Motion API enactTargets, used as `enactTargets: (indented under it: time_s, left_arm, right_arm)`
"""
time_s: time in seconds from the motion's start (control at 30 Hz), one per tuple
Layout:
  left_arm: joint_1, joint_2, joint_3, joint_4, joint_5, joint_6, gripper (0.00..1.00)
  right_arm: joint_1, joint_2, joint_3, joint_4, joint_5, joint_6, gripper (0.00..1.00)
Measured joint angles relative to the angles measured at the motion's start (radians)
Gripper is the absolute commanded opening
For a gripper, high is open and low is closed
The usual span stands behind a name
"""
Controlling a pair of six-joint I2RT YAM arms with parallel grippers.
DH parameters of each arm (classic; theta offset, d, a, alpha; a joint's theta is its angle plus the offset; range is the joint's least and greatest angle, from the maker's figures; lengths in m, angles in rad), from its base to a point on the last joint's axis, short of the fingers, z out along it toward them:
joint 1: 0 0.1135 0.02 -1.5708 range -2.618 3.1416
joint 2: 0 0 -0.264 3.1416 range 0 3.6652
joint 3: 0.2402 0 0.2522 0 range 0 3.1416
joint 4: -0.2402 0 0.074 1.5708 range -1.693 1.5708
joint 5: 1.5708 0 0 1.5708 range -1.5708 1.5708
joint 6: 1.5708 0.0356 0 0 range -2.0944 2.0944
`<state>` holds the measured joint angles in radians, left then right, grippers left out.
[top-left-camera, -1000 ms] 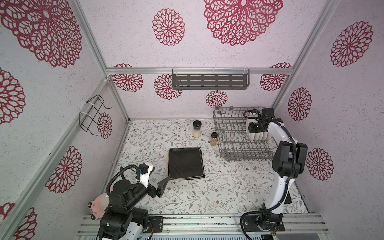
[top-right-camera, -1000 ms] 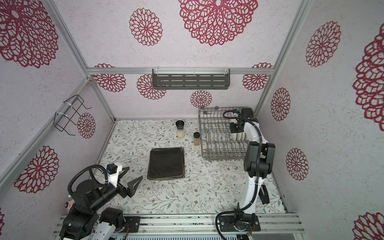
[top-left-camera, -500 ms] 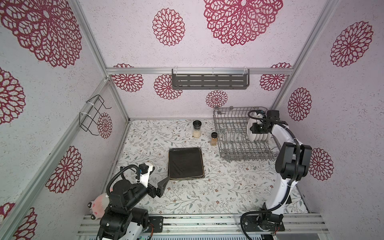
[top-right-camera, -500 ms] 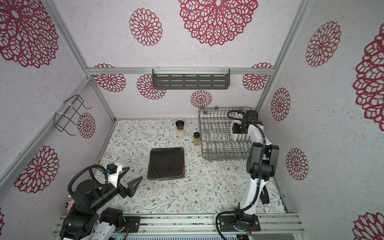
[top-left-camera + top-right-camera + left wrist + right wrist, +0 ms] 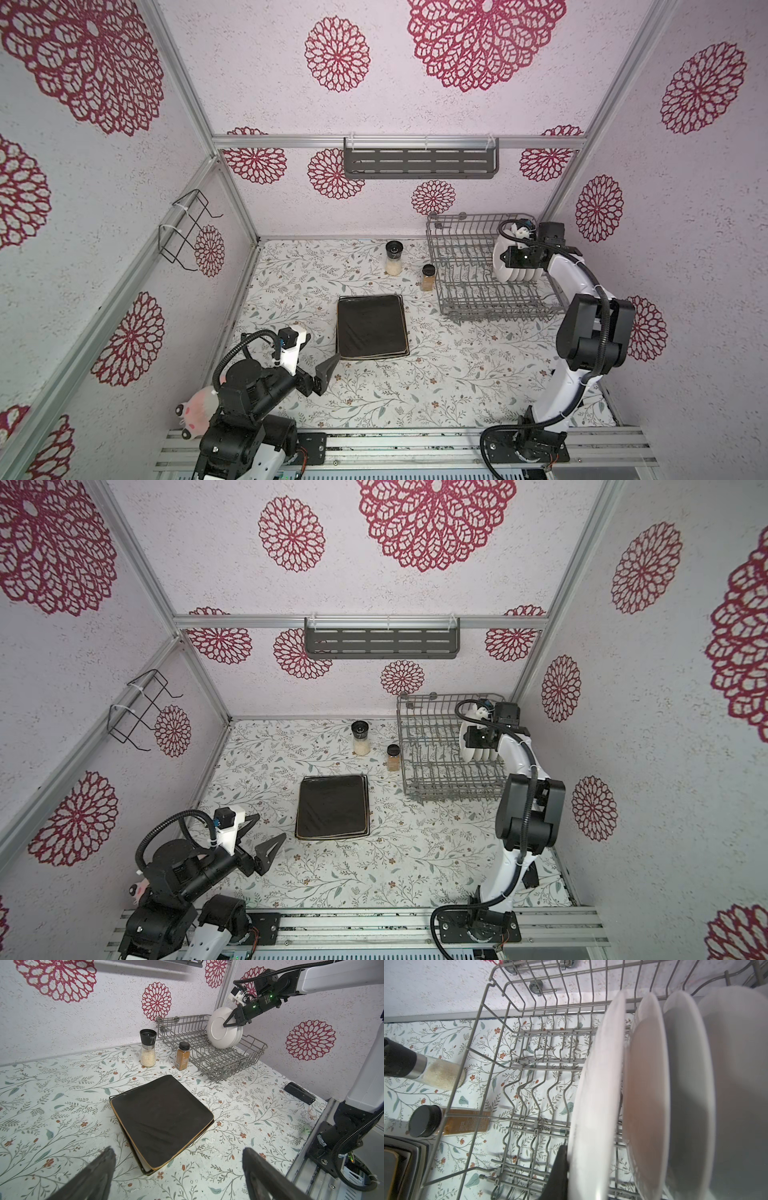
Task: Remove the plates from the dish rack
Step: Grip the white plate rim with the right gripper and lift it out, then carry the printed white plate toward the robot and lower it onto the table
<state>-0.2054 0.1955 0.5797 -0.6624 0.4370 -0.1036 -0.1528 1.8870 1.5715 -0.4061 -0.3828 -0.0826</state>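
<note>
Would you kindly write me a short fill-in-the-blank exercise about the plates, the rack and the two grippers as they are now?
The right gripper is shut on the rim of a round white plate; the left gripper holds ____.
Its jaws stand ____.
The top plate of the flat stack is ____ in colour.
The spice jar stands ____ the dish rack, not inside it.
Missing words: nothing; open; black; outside.

Far right, the dish rack [image 5: 432,771] has white plates [image 5: 471,754] standing on its right side, right hand [image 5: 468,739] clamped on them. Black square plates [image 5: 332,808] stacked mid-counter; left hand [image 5: 271,825] spread wide near-left.
</note>
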Motion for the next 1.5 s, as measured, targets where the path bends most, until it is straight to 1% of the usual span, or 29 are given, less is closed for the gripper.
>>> enactTargets:
  time_s: [0.17, 0.4, 0.6, 0.7, 0.9, 1.03, 1.2, 1.33, 1.5]
  left_arm:
    - [-0.004, -0.001, 0.000, 0.000, 0.001, 0.003, 0.97]
    - [-0.006, 0.009, -0.002, 0.001, 0.027, 0.006, 0.97]
    - [-0.007, 0.003, -0.002, 0.007, 0.047, 0.007, 0.97]
    - [-0.010, -0.031, -0.004, 0.006, 0.044, 0.007, 0.97]
    - [-0.015, -0.091, -0.004, 0.006, 0.031, 0.008, 0.97]
    - [-0.022, -0.104, -0.004, 0.004, 0.021, 0.008, 0.97]
    - [-0.025, -0.115, -0.004, 0.004, 0.019, 0.008, 0.97]
    - [-0.026, -0.134, -0.005, 0.003, 0.017, 0.010, 0.97]
    - [-0.029, -0.148, -0.005, 0.004, 0.006, 0.011, 0.97]
  right_arm:
    - [-0.002, -0.068, -0.090, 0.054, -0.021, 0.051, 0.03]
    - [0.007, -0.233, -0.216, 0.099, -0.068, 0.129, 0.03]
    - [0.030, -0.356, -0.229, 0.100, -0.070, 0.151, 0.03]
    - [0.049, -0.412, -0.235, 0.100, -0.069, 0.155, 0.03]
    - [0.123, -0.484, -0.240, 0.061, -0.056, 0.151, 0.03]
    - [0.200, -0.532, -0.238, -0.026, 0.004, 0.124, 0.02]
    - [0.340, -0.646, -0.238, -0.156, 0.131, 0.082, 0.01]
    - [0.497, -0.772, -0.245, -0.237, 0.253, 0.057, 0.01]
    - [0.694, -0.922, -0.324, -0.300, 0.418, 0.044, 0.00]
